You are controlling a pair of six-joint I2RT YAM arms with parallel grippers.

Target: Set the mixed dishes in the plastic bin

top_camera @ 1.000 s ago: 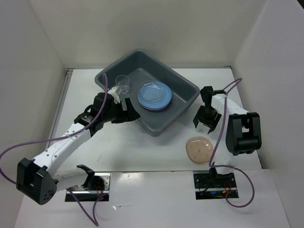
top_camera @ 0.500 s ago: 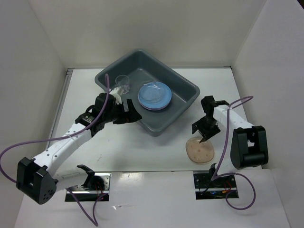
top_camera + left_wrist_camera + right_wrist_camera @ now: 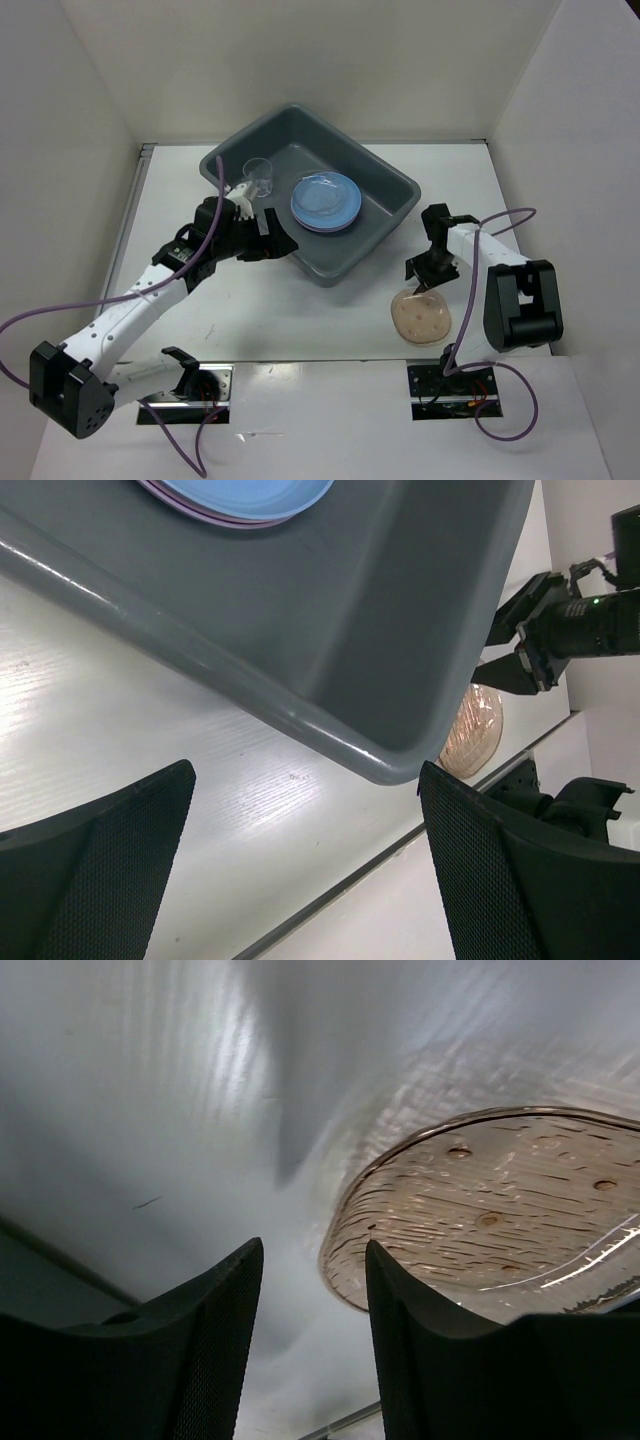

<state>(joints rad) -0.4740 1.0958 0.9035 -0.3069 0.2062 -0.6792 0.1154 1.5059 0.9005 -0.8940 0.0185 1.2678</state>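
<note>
Right gripper (image 3: 425, 280): jaws partly open, nothing held. It is tipped down at the far edge of the tan dish (image 3: 480, 1220), one finger (image 3: 190, 1350) outside the rim and the other over the dish. The rim shows in the gap between them, so this is probably set up for an edge pinch, since the shallow dish lies flat on the table (image 3: 300, 320) and offers no other hold. The dish is the only piece seen outside the bin (image 3: 335, 272), which lies off to this gripper's left, past the bare table. Left gripper (image 3: 305, 780): jaws at full spread, empty, held well above the table just outside the bin's near wall with the bin's corner straight ahead of it. This looks like a waiting pose, clear of the other arm. Inside the bin, beyond the left gripper, is a blue plate (image 3: 325, 198) stacked on a lavender plate (image 3: 318, 228), with a clear cup (image 3: 258, 176) near the left corner. Not determinable: whether the right fingertips touch the dish or the table, though the tips show in the wrist view. The dish's right side is cut off by the finger and the frame edge. The lavender plate shows only as a thin crescent. A clear dish rests on the stack.
</note>
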